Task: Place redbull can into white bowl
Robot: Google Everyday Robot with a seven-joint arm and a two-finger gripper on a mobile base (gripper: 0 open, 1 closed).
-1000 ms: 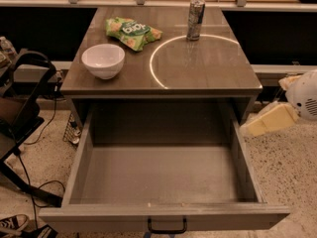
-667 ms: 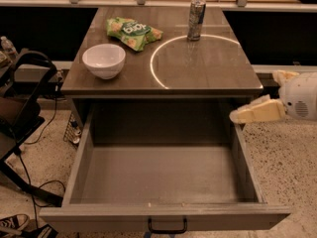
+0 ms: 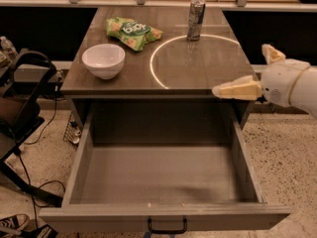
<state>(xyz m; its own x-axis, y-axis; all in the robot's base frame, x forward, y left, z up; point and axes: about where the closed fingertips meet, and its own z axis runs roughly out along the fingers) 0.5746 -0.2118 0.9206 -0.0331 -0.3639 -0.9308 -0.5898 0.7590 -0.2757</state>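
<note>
1 redbull can [image 3: 196, 20] stands upright about midway back on the bench [image 3: 198, 71], well apart from the white bowl [image 3: 103, 60] at the near left. A green snack bag [image 3: 132, 31] lies between them, further back. The gripper [image 3: 242, 69] hovers at the bench's front right corner with its 2 fingers spread wide and holding nothing.

The can is tall and narrow, so a sideways brush from a finger on approach would likely topple or roll it. Below the bench, an open drawer [image 3: 163, 182] could catch a dropped can.

Compared with 0.7 s ago, the gripper is higher and further left, closer to the bench. Can, bowl and bag sit unchanged.
</note>
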